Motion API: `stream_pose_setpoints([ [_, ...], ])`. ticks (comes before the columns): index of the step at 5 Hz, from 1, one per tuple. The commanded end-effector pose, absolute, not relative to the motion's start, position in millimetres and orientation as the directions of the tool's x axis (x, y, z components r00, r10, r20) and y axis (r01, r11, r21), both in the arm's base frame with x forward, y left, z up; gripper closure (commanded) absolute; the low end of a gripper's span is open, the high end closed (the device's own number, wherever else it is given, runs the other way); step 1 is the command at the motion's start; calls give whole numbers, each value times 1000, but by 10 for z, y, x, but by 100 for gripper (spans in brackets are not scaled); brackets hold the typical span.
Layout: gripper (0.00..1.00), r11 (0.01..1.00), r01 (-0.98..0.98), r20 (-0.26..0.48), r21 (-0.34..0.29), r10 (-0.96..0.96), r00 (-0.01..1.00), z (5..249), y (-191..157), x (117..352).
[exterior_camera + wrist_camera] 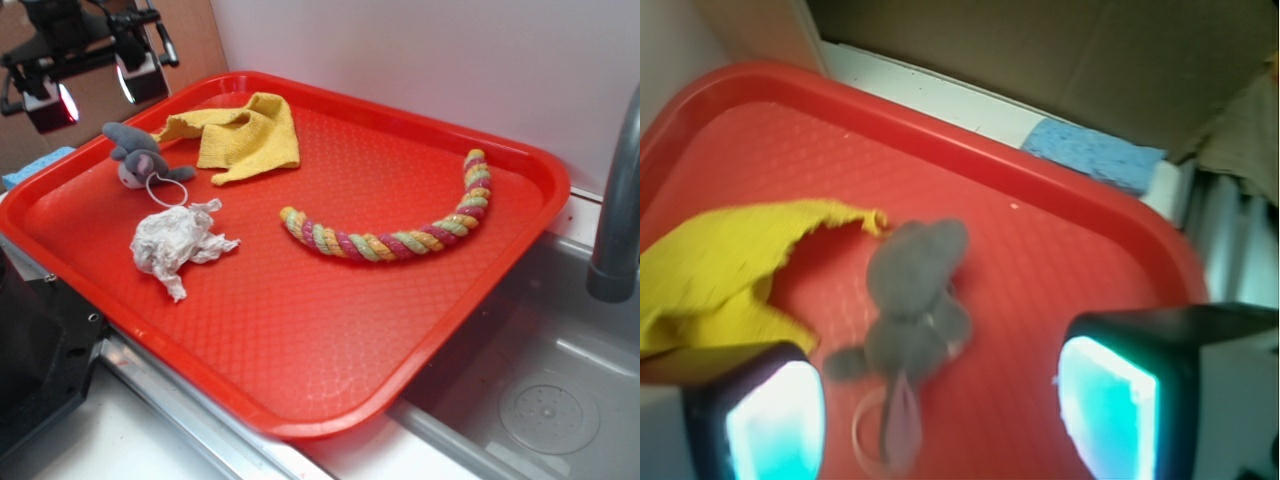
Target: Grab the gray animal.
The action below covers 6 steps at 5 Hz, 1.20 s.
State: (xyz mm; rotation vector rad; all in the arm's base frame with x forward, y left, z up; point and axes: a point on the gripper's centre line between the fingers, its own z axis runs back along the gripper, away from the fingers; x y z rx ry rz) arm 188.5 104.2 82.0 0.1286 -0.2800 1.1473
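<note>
The gray animal [138,155] lies near the far left corner of the red tray [300,340], its thin white loop trailing toward the paper wad. My gripper [98,90] hangs open above it, slightly behind and to the left, clear of the toy. In the wrist view the gray animal [912,310] lies on the tray between and just ahead of my spread fingers [775,425], nearer the left one. My gripper [940,420] holds nothing.
A yellow cloth [240,135] lies right beside the animal at the back. A crumpled white paper wad [175,242] sits just in front of it. A coloured rope [400,235] lies mid-tray. A sink and grey faucet [615,200] are at the right. A blue sponge [1095,155] lies beyond the rim.
</note>
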Motion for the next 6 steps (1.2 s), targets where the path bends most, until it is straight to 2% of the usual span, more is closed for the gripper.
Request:
stream_pose_setpoints([
  [1,0,315,-949,396,-29,875,278,506,1296,2031],
  [3,0,284,-959,405,7,876,262,338,1321,2109],
  [4,100,298,-955,397,-10,877,270,378,1301,2088],
  [6,100,442,-897,300,-28,859,414,693,1122,2172],
])
